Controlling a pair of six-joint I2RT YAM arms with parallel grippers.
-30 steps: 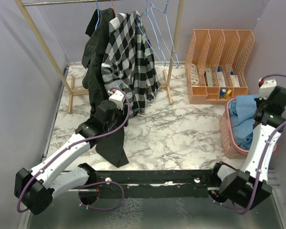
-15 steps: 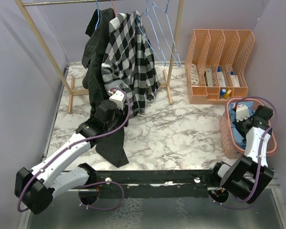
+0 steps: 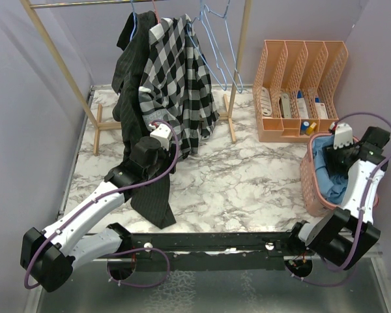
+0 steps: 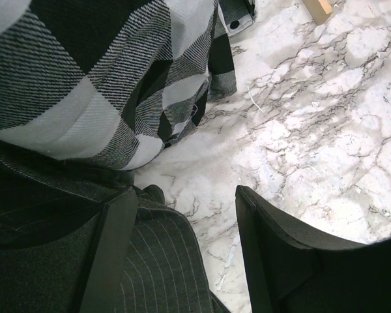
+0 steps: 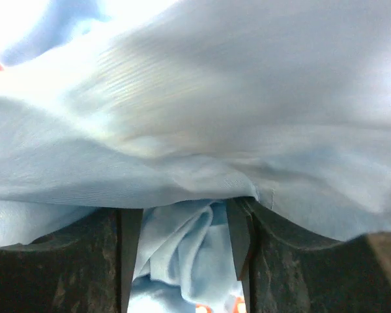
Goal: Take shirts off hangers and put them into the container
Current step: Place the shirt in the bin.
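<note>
Basket (image 3: 307, 184) at near right, partly behind the arm; one light blue shirt (image 3: 327, 156) inside, swallowing right gripper (image 5: 182, 208), jaws parted. Left gripper (image 4: 180, 199) spread, empty, beside pinstriped shirt (image 3: 150, 195). Two shirts hanging: pinstriped, checked shirt (image 3: 179, 72).

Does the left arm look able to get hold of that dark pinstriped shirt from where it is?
Probably yes: the left gripper is open right at the pinstriped shirt, with nothing between them.
</note>
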